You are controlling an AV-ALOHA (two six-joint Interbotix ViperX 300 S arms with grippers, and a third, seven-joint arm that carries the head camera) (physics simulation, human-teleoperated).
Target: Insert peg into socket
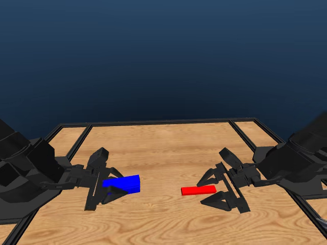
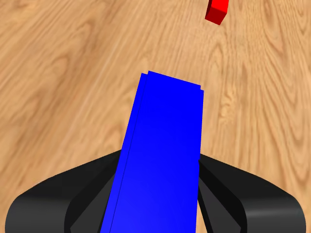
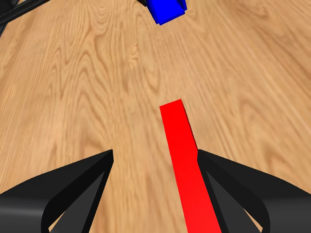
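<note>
Currently the left gripper (image 1: 104,185) is sitting around the bright blue rectangular block, the socket (image 1: 122,184), jaws pressing both of its long sides in the left wrist view (image 2: 160,160). Socket is lying left of centre on the wooden table (image 1: 163,153), its free end pointing toward the middle.

Right gripper (image 1: 217,186) is straddling the thin bright red rectangular bar, the peg (image 1: 198,190). In the right wrist view the jaws are standing spread: the peg (image 3: 187,165) is running close along one jaw, touching or nearly so, with a wide strip of bare wood showing between it and the other jaw. Not pinching it.

Peg is lying flat on the table right of centre, long axis roughly in line with the socket. The two parts are sitting apart, bare wood between their facing ends. Each wrist camera is catching the other part's end at the far edge: red tip (image 2: 216,10), blue corner (image 3: 167,9).
</note>
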